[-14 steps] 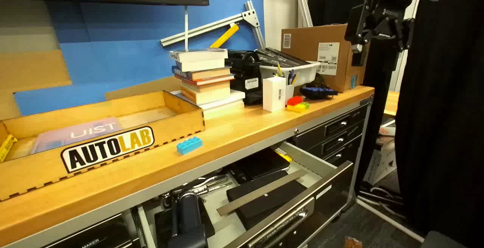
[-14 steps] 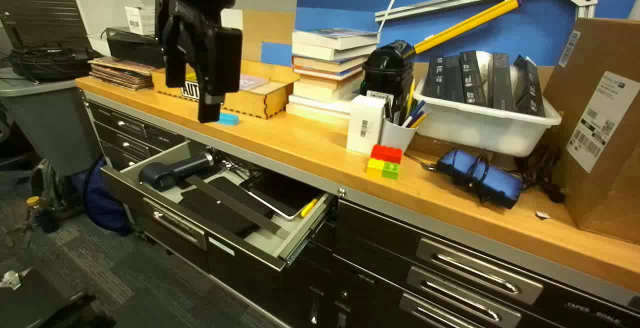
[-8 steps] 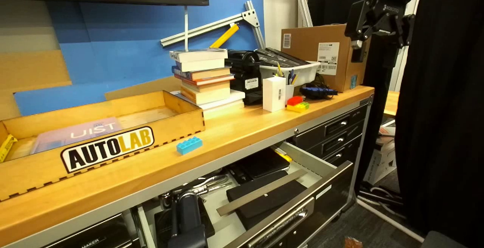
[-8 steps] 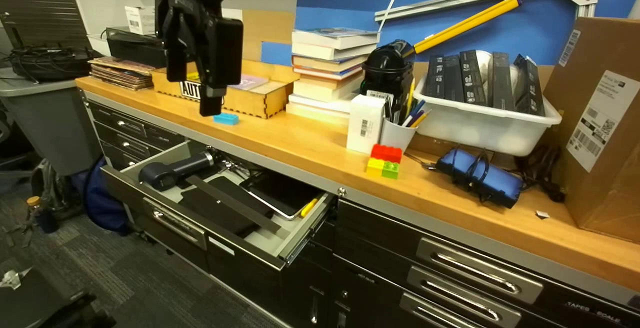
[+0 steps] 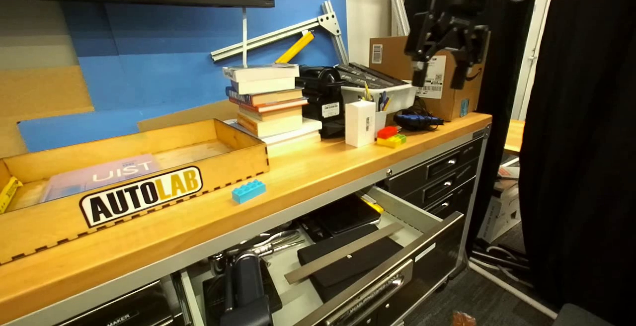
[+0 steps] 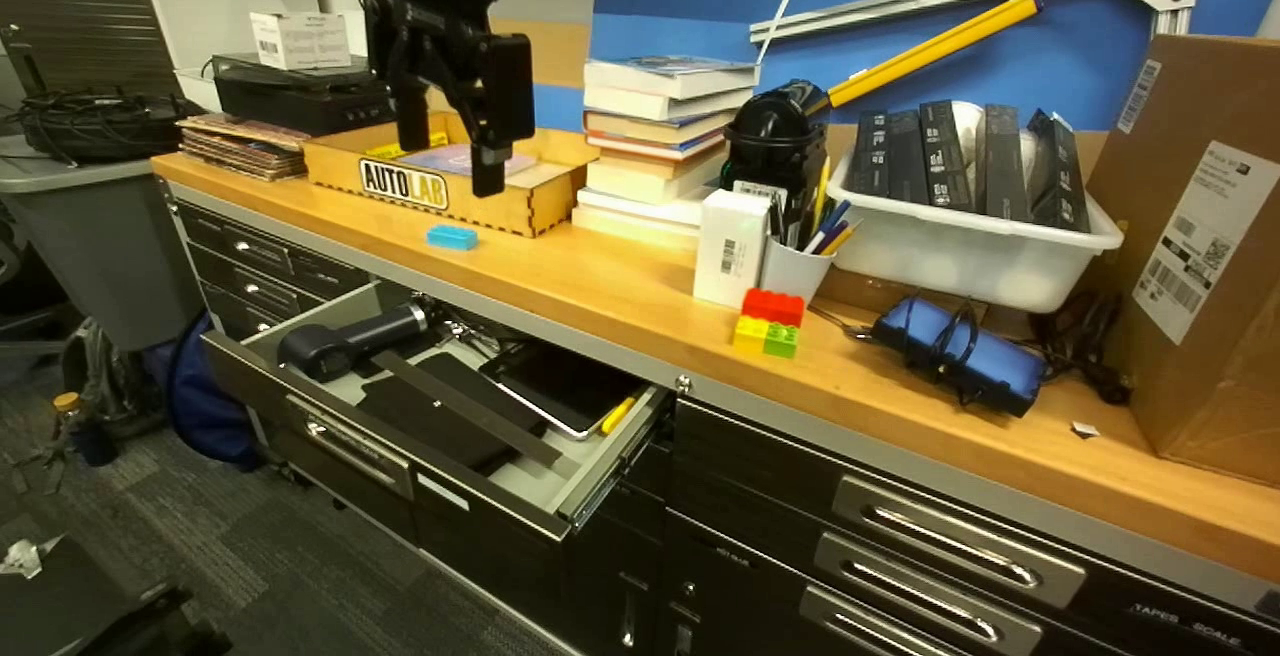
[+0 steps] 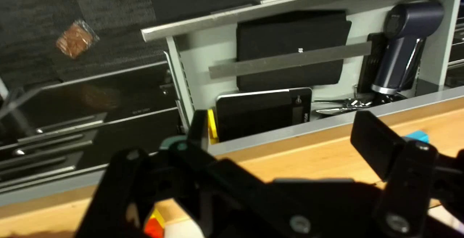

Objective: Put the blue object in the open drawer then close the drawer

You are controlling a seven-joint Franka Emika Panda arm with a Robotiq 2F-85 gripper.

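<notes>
The blue object (image 5: 249,191) is a small cyan studded block lying on the wooden benchtop in front of the AUTOLAB tray. It also shows in an exterior view (image 6: 452,237) and, partly hidden behind a finger, at the right of the wrist view (image 7: 418,136). The drawer (image 5: 382,269) is pulled out below the benchtop. Its front (image 6: 250,391) and rim (image 7: 203,24) also show. It holds dark flat tools and a metal strip. My gripper (image 5: 439,76) is open and empty, high above the bench. It also shows in the exterior view (image 6: 450,148) and wrist view (image 7: 284,129).
A wooden tray (image 5: 238,159) and a book stack (image 5: 268,100) stand along the back. A white box (image 6: 727,248), a red, yellow and green brick stack (image 6: 768,321), a white bin (image 6: 970,261) and a cardboard box (image 6: 1190,266) stand farther along the bench.
My gripper has moved left in one exterior image and right and slightly up in the other, still open. The block, partly covered by a finger earlier, now shows whole there. Block and drawer stay put.
</notes>
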